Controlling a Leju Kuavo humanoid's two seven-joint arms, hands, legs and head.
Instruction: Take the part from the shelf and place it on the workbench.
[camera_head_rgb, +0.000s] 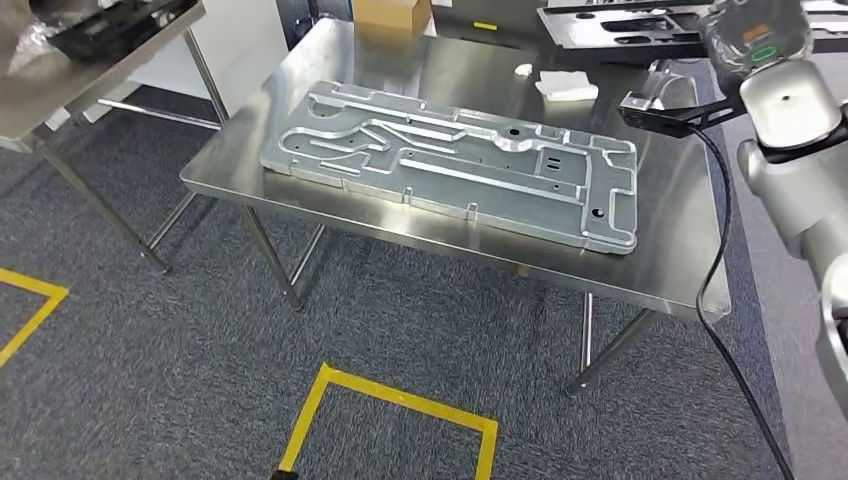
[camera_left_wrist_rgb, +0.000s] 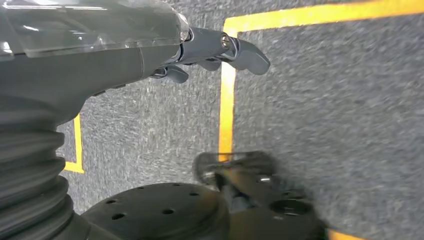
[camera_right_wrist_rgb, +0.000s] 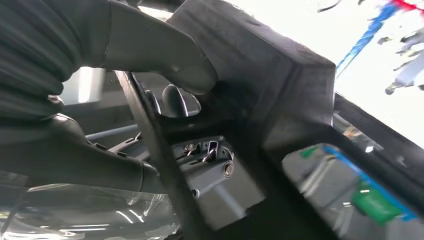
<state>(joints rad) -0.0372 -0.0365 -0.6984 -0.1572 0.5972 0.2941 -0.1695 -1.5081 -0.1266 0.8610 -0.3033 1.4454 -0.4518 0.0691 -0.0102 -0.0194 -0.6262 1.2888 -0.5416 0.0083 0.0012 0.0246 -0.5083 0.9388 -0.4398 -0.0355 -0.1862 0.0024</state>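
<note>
Task status: a large flat machined aluminium plate with milled pockets and channels (camera_head_rgb: 455, 160) lies flat on the stainless steel workbench (camera_head_rgb: 670, 270) in the head view, well inside its edges. Whether this plate is the task's part or one already there cannot be told.

Right arm is raised toward the far right, where it holds up one long dark part. In the right wrist view the right hand (camera_right_wrist_rgb: 170, 95) is wrapped around a black, thin flat part (camera_right_wrist_rgb: 165, 185): thick grey thumb (camera_right_wrist_rgb: 165, 55) on one face, dark fingertips (camera_right_wrist_rgb: 175, 100) curled against the other, close beside a black block-shaped structure (camera_right_wrist_rgb: 270, 90). Judgement: the hand grips this black part; fingers are closed tightly with little gap. In the head view a dark flat piece (camera_head_rgb: 670, 112) projects from near the right wrist, above the bench's far right corner.

Left hand (camera_left_wrist_rgb: 210, 50): hangs over grey carpet with yellow floor tape (camera_left_wrist_rgb: 227, 100); fingers open, nearly straight, nothing held.

Judgement: pick appears made; carry-over and set-down on the bench remain.
</note>
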